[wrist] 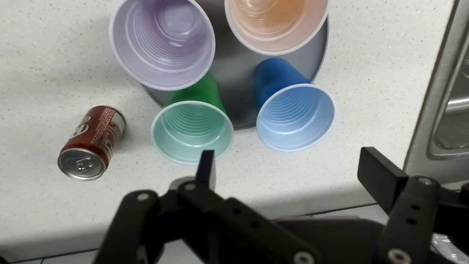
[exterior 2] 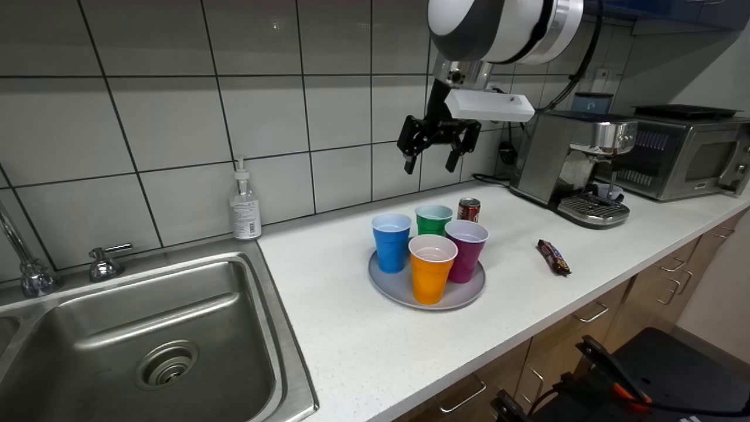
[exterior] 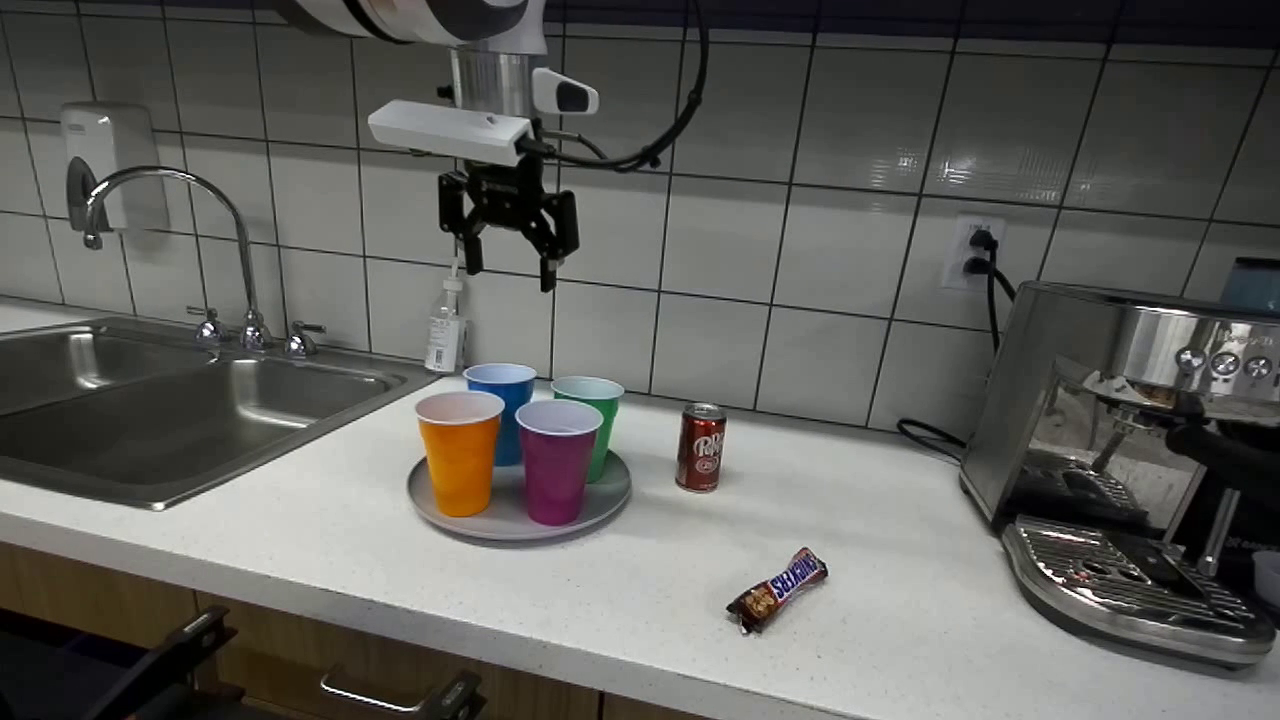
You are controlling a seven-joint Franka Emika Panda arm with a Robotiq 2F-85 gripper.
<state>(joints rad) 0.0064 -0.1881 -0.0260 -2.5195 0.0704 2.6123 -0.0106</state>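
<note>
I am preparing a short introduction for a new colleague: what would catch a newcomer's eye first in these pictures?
Probably the orange cup, purple cup, blue cup and green cup, standing together on a gray plate on the white counter. Next, perhaps, the black gripper, which hangs open and empty, higher than all four. A red Dr Pepper can stands beside the plate, and a Snickers bar lies nearer the counter's front edge.

Steel sink [exterior: 200, 425] with a curved tap [exterior: 248, 290] — espresso machine [exterior 2: 542, 161] beside a microwave [exterior 2: 674, 161]
</note>
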